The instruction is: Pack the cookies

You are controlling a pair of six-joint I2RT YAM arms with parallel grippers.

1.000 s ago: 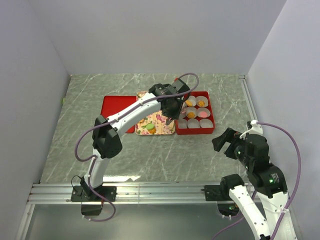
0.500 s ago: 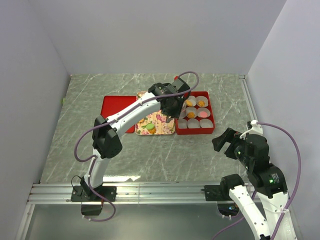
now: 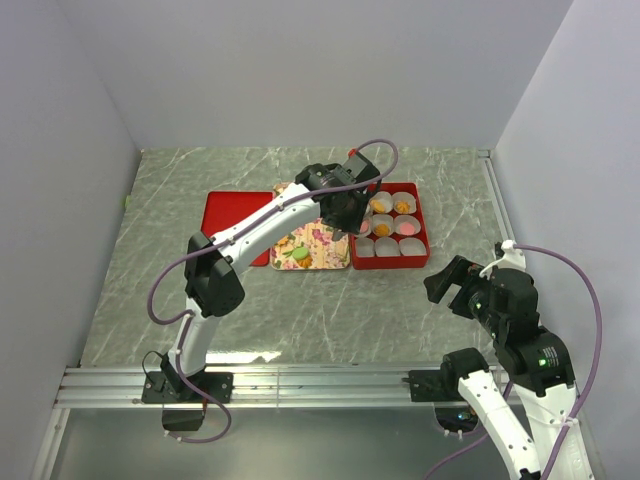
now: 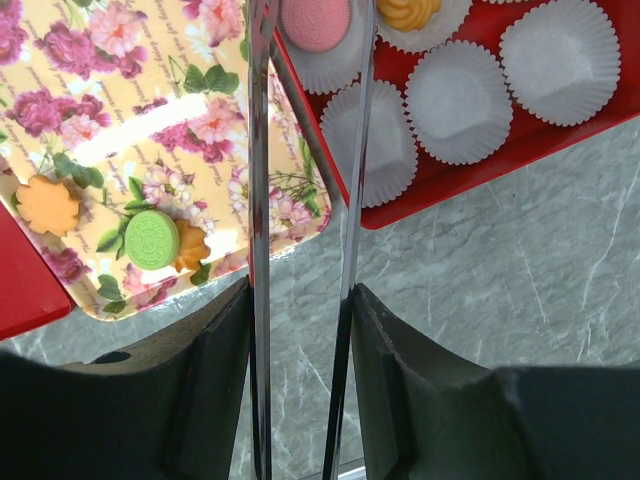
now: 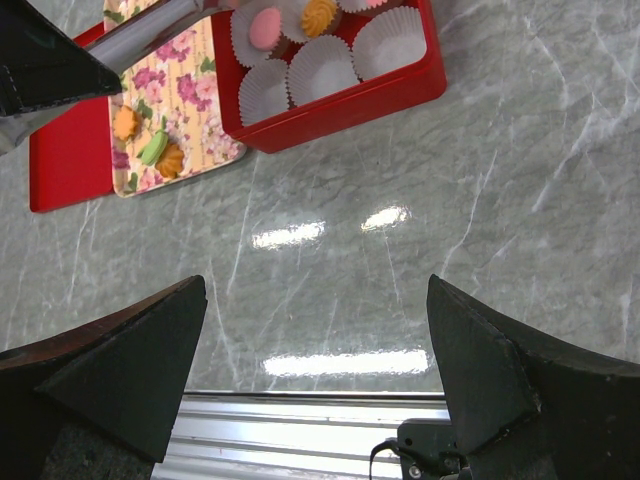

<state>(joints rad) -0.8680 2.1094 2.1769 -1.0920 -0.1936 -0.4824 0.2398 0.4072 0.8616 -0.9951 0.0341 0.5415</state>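
Note:
My left gripper (image 4: 300,300) is holding a pair of metal tongs (image 4: 258,200), over the left column of the red box (image 4: 440,195). The tong tips flank a pink cookie (image 4: 315,20) lying in a white paper cup; I cannot tell if they touch it. An orange swirl cookie (image 4: 408,10) lies in the cup beside it. A green cookie (image 4: 152,240) and two orange cookies (image 4: 47,203) lie on the floral tray (image 4: 130,140). Three cups (image 4: 458,100) are empty. My right gripper (image 5: 318,300) is open and empty above the table at front right.
A flat red lid (image 3: 235,215) lies left of the tray (image 3: 322,250). The red box (image 3: 392,262) stands right of the tray. Walls enclose the marble table on three sides. A metal rail (image 3: 300,385) runs along the near edge.
My left gripper has risen slightly and opened a little, keeping the tongs over the box's left column. The right arm has not moved.

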